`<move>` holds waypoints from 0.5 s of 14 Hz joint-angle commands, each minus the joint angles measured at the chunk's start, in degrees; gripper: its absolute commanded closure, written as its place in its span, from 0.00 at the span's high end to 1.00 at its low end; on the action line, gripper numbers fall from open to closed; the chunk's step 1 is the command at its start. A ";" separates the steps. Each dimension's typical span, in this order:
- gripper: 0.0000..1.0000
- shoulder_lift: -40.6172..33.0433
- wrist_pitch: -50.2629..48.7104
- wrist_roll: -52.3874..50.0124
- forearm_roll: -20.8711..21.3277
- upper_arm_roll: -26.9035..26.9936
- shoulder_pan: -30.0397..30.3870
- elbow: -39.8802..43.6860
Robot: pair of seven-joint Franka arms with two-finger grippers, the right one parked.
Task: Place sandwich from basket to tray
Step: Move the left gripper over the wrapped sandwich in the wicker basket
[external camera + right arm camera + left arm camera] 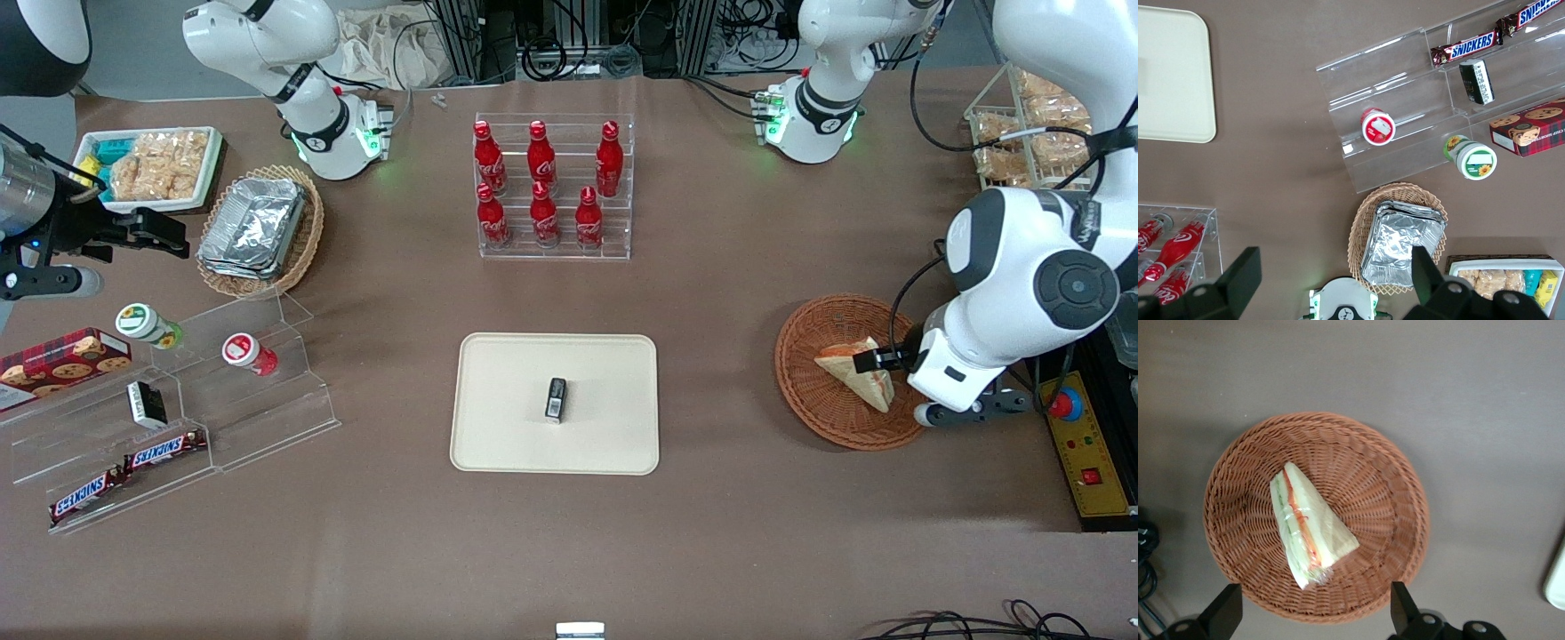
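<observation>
Soft white bread, thin clear wrap, red-orange and green filling along one cut edge: sandwich (1309,530) lying flat inside reddish-brown wicker basket (1401,493), toward working arm's end of table, tip aimed roughly at basket rim. Gripper (869,360) hovering well above wedge, fingers (1223,611) spread wide with whole wedge between them, holding nothing. Cream tray (498,436) well apart, mid-table nearer parked arm's end, bearing small dark packet (556,398) at its centre.

Likely very light and easily crushed; wrap probably slick, so a hard pinch risks squashing bread and squeezing filling out, while a faint one risks slipping. Best hold probably across the two broad bread faces near the thick middle, not at the thin tip and not along the filling edge. Lying flat, though, only the upper face presented, so a grip across the slanted sides at the widest part seems the workable choice. Woven ribs under it may snag wrap on lifting. Set-down best kept clear of dark packet.
</observation>
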 commanded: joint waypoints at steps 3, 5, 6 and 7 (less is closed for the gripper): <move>1.00 -1.81 6.22 -12.26 0.96 0.80 0.24 -7.21; 1.00 -1.73 9.75 -15.71 1.05 0.80 0.24 -10.12; 1.00 -1.47 10.29 -16.67 1.05 0.89 0.24 -10.48; 1.00 -0.94 10.38 -17.90 1.05 0.89 0.24 -10.57</move>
